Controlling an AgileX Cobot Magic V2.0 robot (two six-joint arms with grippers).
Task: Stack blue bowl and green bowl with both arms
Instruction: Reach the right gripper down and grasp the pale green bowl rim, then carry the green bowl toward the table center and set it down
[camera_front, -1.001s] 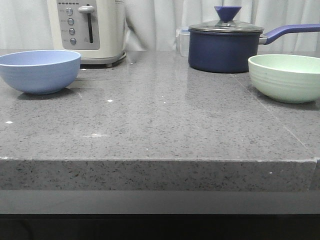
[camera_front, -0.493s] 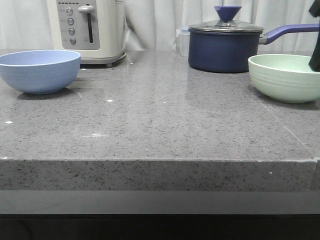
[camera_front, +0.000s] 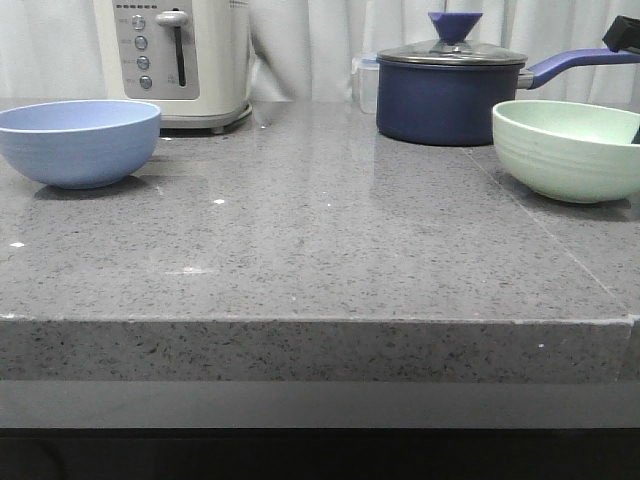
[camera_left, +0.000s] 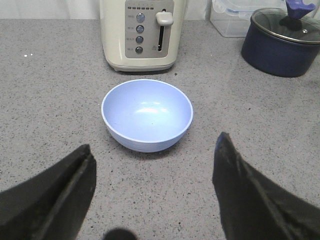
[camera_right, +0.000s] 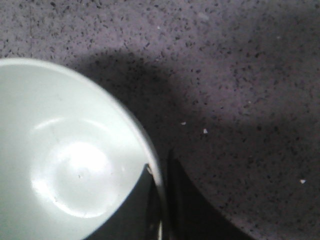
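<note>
The blue bowl (camera_front: 79, 142) stands upright on the grey counter at the far left, also in the left wrist view (camera_left: 147, 114). My left gripper (camera_left: 154, 142) is open and empty, its two fingers wide apart on the near side of the bowl, not touching it; it is out of the front view. The green bowl (camera_front: 567, 149) is at the right edge. My right gripper (camera_right: 160, 164) is shut on the green bowl's rim (camera_right: 150, 150), one finger inside and one outside. Only a bit of the right arm (camera_front: 622, 34) shows in the front view.
A dark navy lidded saucepan (camera_front: 452, 92) with a long handle stands behind the green bowl. A cream toaster (camera_front: 175, 60) stands behind the blue bowl, and a clear plastic box (camera_left: 230, 17) sits beside the saucepan. The counter's front edge (camera_front: 320, 322) runs across the front view.
The right arm came in from the right edge and closed on the green bowl's rim. The green bowl has shifted slightly left and up. The blue bowl has not moved.
</note>
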